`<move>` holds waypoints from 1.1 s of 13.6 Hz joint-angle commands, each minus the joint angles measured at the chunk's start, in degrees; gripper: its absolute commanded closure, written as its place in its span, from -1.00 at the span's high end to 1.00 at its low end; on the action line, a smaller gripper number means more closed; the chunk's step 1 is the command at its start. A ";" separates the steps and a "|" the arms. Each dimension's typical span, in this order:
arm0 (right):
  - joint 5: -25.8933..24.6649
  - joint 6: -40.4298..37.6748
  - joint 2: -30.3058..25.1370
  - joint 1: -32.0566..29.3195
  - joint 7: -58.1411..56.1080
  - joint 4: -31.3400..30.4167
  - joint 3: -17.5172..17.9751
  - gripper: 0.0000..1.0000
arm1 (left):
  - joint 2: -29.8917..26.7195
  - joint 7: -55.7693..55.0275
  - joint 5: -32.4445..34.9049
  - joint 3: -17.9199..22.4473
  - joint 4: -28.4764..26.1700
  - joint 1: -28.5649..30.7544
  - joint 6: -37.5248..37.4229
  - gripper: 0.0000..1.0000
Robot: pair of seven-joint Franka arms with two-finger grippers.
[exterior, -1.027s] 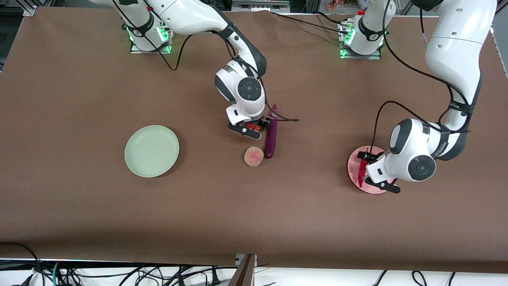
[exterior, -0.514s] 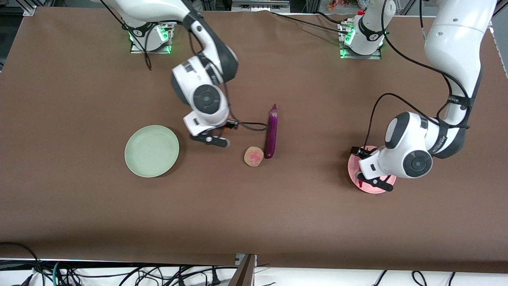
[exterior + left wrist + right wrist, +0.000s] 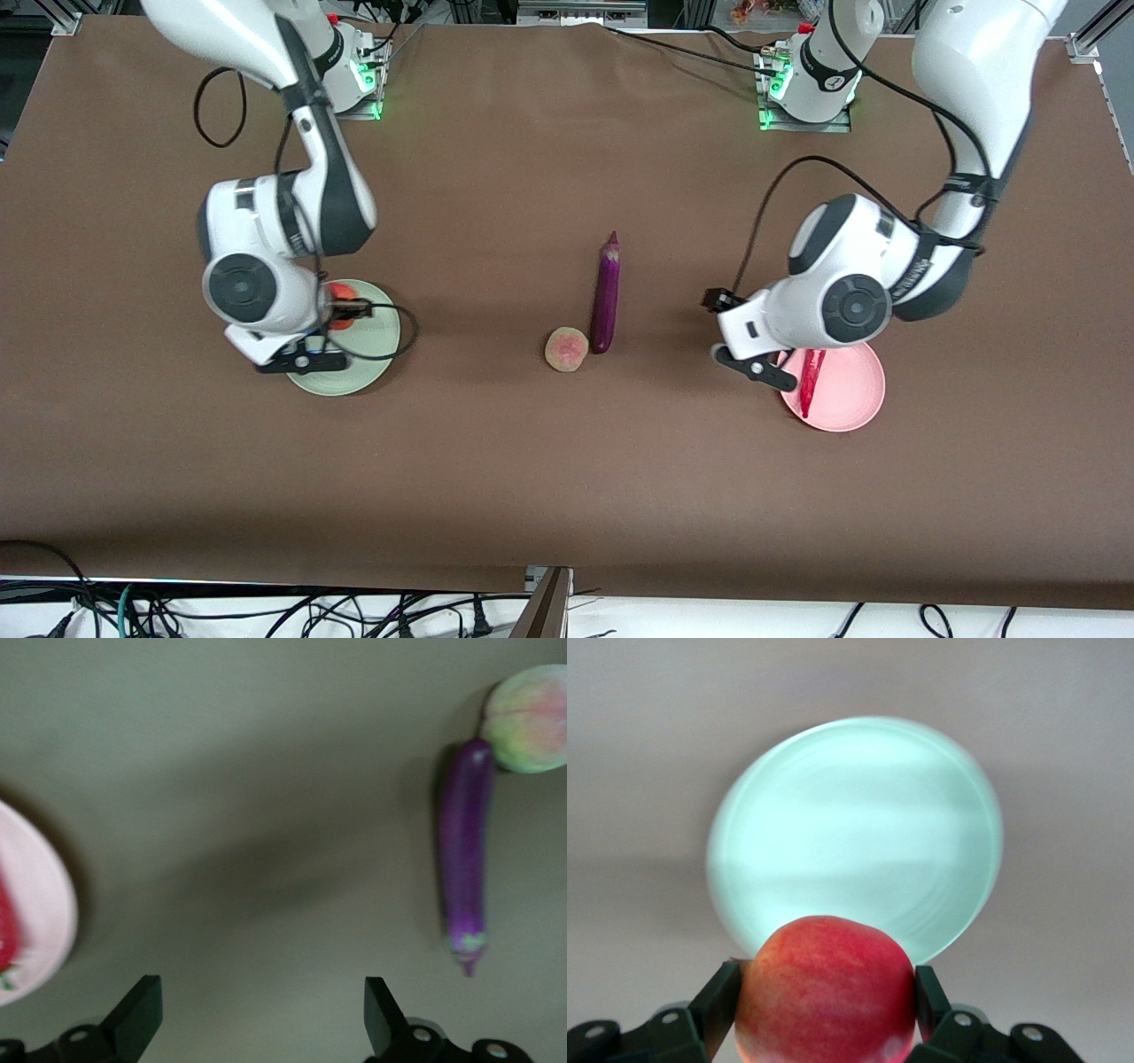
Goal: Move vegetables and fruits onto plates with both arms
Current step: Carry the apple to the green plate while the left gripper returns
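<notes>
My right gripper (image 3: 330,306) is shut on the glossy red fruit (image 3: 339,292) and holds it above the pale green plate (image 3: 376,341). In the right wrist view the fruit (image 3: 826,992) sits between the fingers with the green plate (image 3: 855,824) below. My left gripper (image 3: 740,341) is open and empty over the table, beside the pale pink plate (image 3: 855,390) on the eggplant's side. The red chili (image 3: 811,381) lies on that plate. The purple eggplant (image 3: 606,297) and the tan-yellow fruit (image 3: 566,348) lie touching at mid table. The left wrist view shows the eggplant (image 3: 465,850), the tan fruit (image 3: 529,718) and the pink plate's edge (image 3: 40,912).
Black cables hang from both wrists. The arm bases (image 3: 802,84) stand along the table's edge farthest from the front camera. Cables lie below the table edge nearest the front camera.
My right arm carried the red fruit from beside the eggplant to above the green plate. My left gripper left the pink plate and moved toward mid table; the chili stays on the plate.
</notes>
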 commanded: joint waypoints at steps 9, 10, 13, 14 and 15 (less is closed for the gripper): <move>8.45 12.07 3.20 -6.05 -10.04 -4.52 -0.13 0.97 | 2.66 -26.79 -2.22 0.39 -16.82 -12.65 35.11 1.00; 8.46 10.59 3.02 -5.35 -7.41 -3.21 0.04 0.97 | 3.44 -28.63 -2.13 0.40 -16.82 -13.18 35.73 1.00; 10.90 2.95 3.72 -3.33 4.43 5.48 1.62 0.97 | 5.64 -29.88 5.66 0.66 -16.82 -13.37 36.17 0.81; 11.79 1.97 4.77 -2.63 9.09 7.86 3.19 0.97 | 5.82 -29.97 6.39 0.66 -16.65 -13.45 36.18 0.17; 12.75 1.88 5.21 -2.36 13.83 9.88 4.95 0.97 | 6.00 -29.97 6.57 0.66 -16.39 -13.45 36.18 0.04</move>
